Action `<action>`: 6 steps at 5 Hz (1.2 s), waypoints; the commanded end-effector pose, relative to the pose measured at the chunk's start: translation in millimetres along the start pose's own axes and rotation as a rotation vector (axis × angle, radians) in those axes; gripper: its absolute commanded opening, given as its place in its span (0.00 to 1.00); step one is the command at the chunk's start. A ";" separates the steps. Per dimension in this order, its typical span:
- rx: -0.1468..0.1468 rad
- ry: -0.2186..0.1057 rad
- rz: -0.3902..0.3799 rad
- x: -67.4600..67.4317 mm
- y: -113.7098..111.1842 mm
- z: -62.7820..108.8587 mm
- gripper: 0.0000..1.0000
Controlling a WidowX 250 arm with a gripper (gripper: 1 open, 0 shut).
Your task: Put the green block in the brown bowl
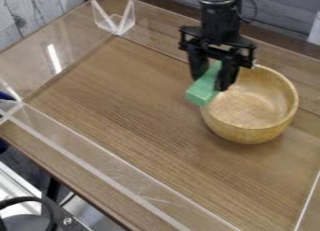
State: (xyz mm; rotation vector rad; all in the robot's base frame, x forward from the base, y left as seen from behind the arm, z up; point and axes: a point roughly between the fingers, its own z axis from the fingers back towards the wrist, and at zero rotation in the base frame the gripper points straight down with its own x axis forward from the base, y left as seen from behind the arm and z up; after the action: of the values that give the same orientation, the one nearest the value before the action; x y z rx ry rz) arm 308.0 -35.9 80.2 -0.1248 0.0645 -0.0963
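Observation:
The green block (203,90) hangs tilted above the table, clamped between the black fingers of my gripper (214,79), which points straight down and is shut on the block's upper end. It sits just over the left rim of the brown bowl (256,106), a round light wooden bowl with a pale inside standing on the table at the right. Nothing shows inside the bowl. The block's lower end pokes out below the fingers, close to the bowl's near-left wall.
A wooden tabletop (125,113) is enclosed by low clear plastic walls (75,146) along the front and left. A folded clear piece (115,17) stands at the back left corner. Black cables (25,216) lie outside at the lower left.

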 end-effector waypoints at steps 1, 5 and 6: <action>-0.004 -0.063 -0.032 17.0 -14.3 14.2 0.00; -0.008 -0.052 -0.080 31.4 -34.9 -3.4 0.00; -0.006 -0.047 -0.092 34.8 -38.7 -9.6 0.00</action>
State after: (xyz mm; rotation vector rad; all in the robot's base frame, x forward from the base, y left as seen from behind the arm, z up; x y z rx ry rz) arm 326.5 -75.3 55.1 -0.1301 0.0805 -0.1768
